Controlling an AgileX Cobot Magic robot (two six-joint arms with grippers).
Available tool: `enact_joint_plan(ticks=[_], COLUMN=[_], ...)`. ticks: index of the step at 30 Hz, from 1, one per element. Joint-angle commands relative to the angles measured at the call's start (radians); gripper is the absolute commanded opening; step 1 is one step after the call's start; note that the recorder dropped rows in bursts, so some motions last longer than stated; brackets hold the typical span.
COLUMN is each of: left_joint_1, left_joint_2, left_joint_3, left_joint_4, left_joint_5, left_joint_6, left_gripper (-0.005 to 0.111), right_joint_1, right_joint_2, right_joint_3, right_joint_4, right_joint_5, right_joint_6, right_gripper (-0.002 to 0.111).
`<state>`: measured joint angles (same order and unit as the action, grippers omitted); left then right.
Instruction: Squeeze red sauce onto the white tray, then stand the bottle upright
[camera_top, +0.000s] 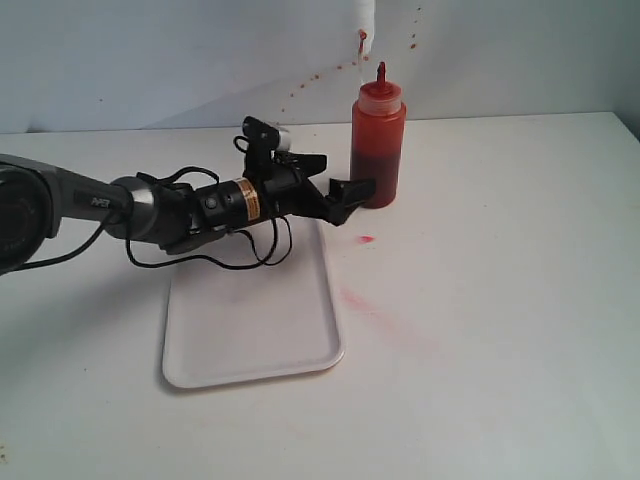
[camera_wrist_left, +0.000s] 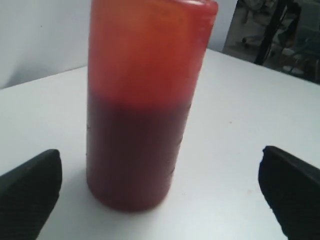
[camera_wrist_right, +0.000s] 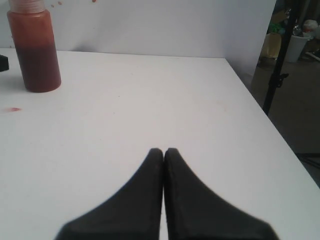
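Left wrist view, bottle (camera_wrist_left: 145, 110) — between spread fingers (camera_wrist_left: 30, 192)

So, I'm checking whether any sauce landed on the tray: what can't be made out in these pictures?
- Far end of the white tray: exterior view, hidden under the left arm and left gripper; what lies there can't be judged.
- Nozzle of the bottle: left wrist view, cut off by the top edge.
- Right gripper: outside the exterior view.

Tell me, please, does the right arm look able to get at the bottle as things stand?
Probably yes: only bare table lies between the shut right pincer and the upright bottle, though its jaws must open first.
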<state>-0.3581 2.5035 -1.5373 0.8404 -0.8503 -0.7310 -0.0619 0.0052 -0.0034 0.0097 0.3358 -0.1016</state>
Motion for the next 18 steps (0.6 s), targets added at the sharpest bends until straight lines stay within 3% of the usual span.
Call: enact_joint_plan(ticks=[1,5,11,18], left_joint_1=[-0.047,-0.071,-0.084,-0.107], left_joint_2=[0.018,0.067,0.149,0.186], left_joint_3=[-0.005,-0.054,-0.199,-0.278], left_joint_4=[-0.193,-0.335,-0.308,-0.301], left_joint_5=[0.072,0.070,0.133,0.172], left_joint_6=[0.291,0.341,0.247,0.236], left_gripper=[0.103,0.103,0.103,0.103], right_joint_1=[0.003,0.003,0.003,0.003], right_joint_2=[-0.005,-0.005,-0.005,-0.005], right_joint_3=[0.003,0.003,0.003,0.003], right_joint_4=[0.002,0.002,0.002,0.002], right_joint_5=[-0.009,-0.009,-0.009,-0.009], right_joint_6=[0.002,0.002,0.002,0.002], right_gripper=[0.000,0.000,0.000,0.000])
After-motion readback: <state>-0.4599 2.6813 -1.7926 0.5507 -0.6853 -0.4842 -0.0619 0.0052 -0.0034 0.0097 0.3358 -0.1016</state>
